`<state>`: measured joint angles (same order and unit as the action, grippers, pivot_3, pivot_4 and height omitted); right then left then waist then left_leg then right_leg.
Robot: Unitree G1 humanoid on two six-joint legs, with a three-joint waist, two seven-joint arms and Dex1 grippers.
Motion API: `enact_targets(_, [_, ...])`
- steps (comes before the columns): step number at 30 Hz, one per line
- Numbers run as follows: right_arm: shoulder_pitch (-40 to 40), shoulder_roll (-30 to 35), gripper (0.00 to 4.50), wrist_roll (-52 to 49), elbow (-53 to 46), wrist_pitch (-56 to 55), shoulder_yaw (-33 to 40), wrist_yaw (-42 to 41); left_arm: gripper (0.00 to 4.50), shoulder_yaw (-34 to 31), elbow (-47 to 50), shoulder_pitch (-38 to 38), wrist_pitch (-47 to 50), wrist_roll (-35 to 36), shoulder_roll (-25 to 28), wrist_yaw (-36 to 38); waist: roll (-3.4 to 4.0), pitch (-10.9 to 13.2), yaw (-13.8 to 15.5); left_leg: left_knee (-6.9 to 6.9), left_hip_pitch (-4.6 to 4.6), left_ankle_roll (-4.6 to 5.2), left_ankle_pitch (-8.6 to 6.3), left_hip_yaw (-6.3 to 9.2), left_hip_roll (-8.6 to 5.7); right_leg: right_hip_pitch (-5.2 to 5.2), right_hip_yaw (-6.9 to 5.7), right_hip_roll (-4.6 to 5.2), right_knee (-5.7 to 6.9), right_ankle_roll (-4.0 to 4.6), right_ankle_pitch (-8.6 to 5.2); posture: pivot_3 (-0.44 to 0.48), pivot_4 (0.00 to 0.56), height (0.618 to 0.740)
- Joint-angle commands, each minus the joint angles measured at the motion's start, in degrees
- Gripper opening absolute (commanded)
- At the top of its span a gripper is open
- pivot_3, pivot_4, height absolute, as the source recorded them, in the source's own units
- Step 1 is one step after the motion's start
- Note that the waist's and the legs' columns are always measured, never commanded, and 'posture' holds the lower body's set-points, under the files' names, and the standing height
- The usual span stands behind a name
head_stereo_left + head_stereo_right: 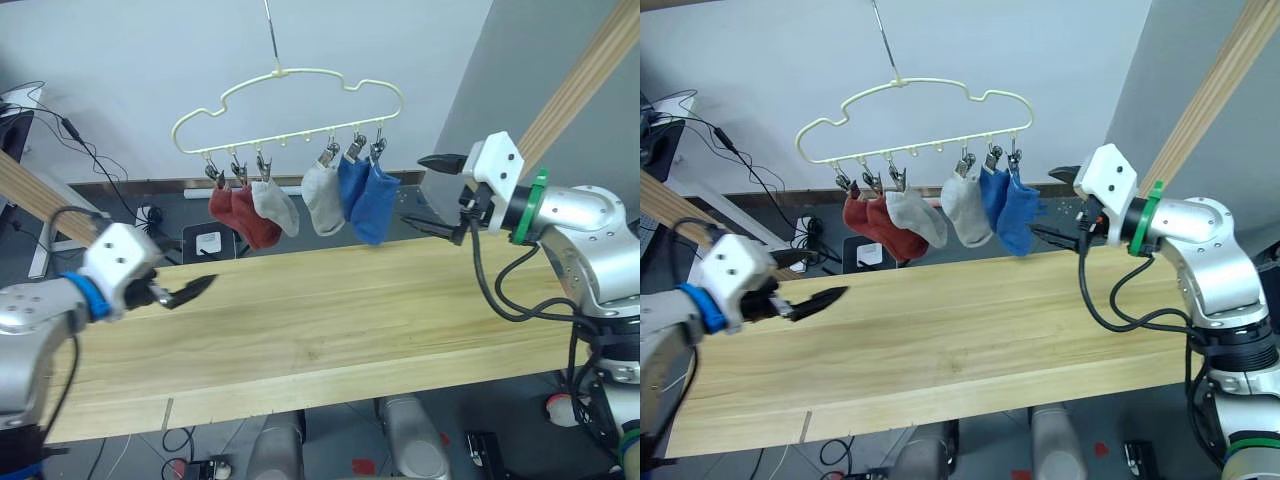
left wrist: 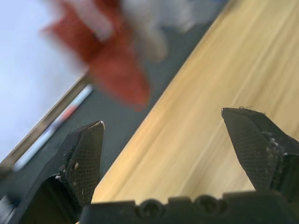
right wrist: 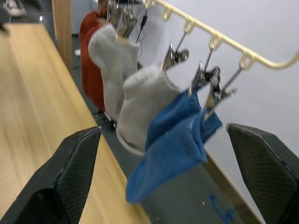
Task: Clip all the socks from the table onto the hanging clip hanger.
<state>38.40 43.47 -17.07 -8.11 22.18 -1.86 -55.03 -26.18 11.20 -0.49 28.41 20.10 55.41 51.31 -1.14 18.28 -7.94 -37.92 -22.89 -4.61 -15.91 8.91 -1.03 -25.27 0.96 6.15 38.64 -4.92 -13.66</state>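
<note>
The pale plank table [image 1: 330, 330] runs across the middle, a grey wall behind. At twelve o'clock the clip hanger [image 1: 290, 105] carries all six socks [image 1: 300, 205]. The left gripper [image 1: 190, 290] at nine o'clock and the right gripper [image 1: 440, 195] at three o'clock gape wide, holding nothing. No writing is legible.

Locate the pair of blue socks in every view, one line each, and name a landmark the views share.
Left eye view: blue socks hang rightmost on the clip hanger, above the table's far edge.
Right eye view: blue socks again rightmost on the hanger.
Left wrist view: not identifiable; blurred rust red socks show.
Right wrist view: blue socks between the open fingers.
Shared landmark: the table.
</note>
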Motion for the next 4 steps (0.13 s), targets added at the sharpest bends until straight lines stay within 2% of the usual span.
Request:
enact_targets(1, [0.7, 2.2, 4.50, -0.3, 3.0, -4.4, 2.9, -3.2, 4.47, -5.3, -5.0, -0.4, -2.2, -0.1, 2.0, 0.8, -0.01, 0.0, 0.1, 0.01, -0.01, 0.00, 0.00, 0.00, 0.00, 0.00, 0.00, 0.00, -0.02, 0.00, 0.00, -0.135, 0.240, 0.740])
enact_targets(4, [1.6, 2.5, 4.50, 0.2, 5.7, -6.5, 2.6, -4.3, 4.47, -5.9, -8.1, -1.5, -3.4, 0.4, 2.5, 1.5, -0.01, 0.0, 0.1, 0.01, -0.02, 0.00, 0.00, -0.02, 0.00, 0.00, 0.00, 0.01, -0.05, 0.01, 0.00, -0.133, 0.237, 0.740])
